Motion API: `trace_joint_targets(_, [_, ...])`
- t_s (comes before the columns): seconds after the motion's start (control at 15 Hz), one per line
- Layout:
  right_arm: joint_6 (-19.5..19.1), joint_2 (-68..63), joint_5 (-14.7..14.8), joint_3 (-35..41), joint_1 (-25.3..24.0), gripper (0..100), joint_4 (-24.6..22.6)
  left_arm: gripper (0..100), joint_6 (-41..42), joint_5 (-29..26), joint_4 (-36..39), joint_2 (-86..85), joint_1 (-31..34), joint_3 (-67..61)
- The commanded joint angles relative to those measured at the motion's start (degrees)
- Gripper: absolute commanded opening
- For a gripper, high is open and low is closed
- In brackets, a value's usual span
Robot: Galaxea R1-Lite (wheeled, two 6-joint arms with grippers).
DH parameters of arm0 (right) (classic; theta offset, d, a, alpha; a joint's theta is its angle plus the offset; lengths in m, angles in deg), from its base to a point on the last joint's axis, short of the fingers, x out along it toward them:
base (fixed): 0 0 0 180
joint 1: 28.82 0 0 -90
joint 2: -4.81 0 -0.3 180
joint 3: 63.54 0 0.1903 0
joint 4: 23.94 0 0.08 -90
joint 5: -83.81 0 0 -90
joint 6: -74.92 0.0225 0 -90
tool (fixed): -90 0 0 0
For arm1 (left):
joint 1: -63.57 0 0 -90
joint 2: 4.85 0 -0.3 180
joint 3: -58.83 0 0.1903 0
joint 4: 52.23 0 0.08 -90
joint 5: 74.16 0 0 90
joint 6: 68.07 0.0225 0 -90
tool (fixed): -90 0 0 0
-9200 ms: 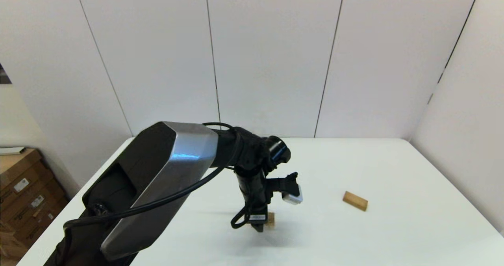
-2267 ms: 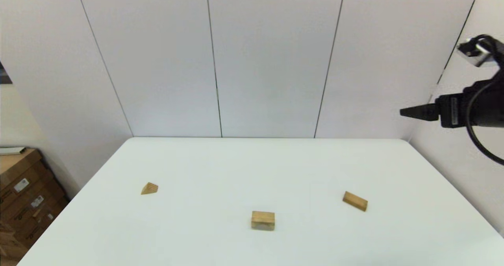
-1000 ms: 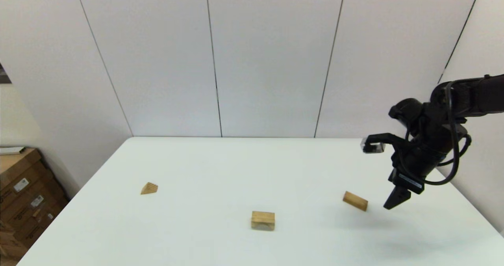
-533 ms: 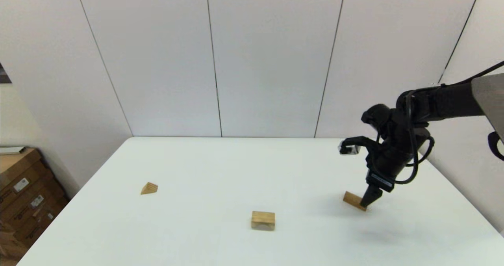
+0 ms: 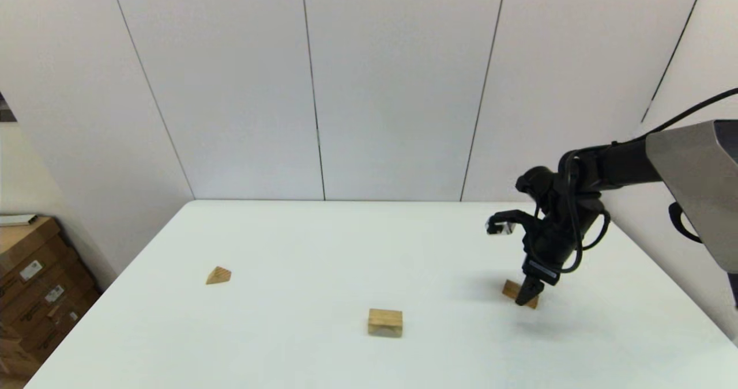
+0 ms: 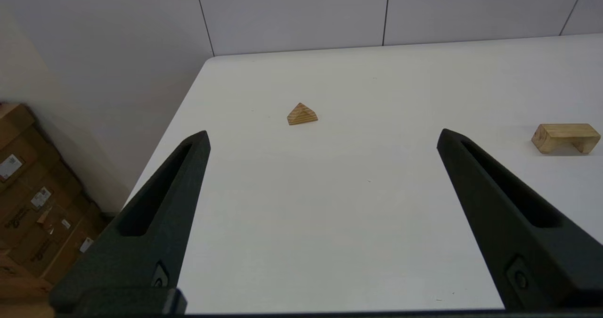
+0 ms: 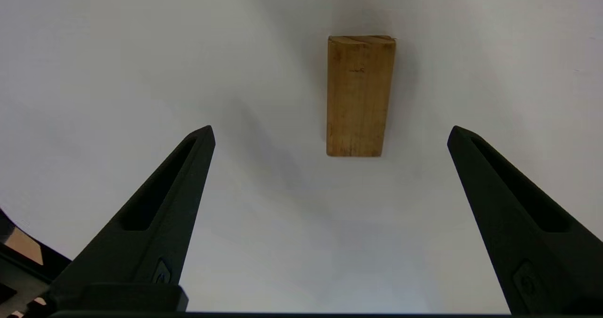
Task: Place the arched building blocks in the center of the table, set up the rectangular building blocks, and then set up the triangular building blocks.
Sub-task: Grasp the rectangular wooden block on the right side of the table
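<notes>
Right gripper [image 5: 528,298] jaws spread wide, fingertips pointing down over rectangular block [image 5: 513,290], lower right of head frame; contact with block seemingly none, hard to judge. Block lies flat on table [image 5: 323,245]. Right arm reaches in from right edge, wrist bent downward. Arched block [image 5: 385,323] lower centre. Triangular block [image 5: 218,275] left. Left gripper [image 6: 322,136] parked, jaws wide apart.

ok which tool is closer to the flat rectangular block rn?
Right. The right tool is open, directly over the rectangular block, not touching it. The left tool, also open, is parked out of the head view, well back from the triangular block.
</notes>
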Motion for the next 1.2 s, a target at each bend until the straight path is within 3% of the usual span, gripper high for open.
trace_joint_targets(0.07, [-0.4,-3.1,0.1,-0.6,0.2,100,0.0,100,0.0,0.0,0.0,0.1,0.0,0.0])
trace_joint_targets(0.67, [-0.5,-4.9,1.1,-2.8,0.2,100,-0.2,100,0.0,0.0,0.0,0.1,0.0,0.0])
trace_joint_targets(1.2, [-1.1,-5.3,4.0,-2.6,-0.3,100,-2.1,100,0.0,0.0,0.0,0.1,0.0,0.0])
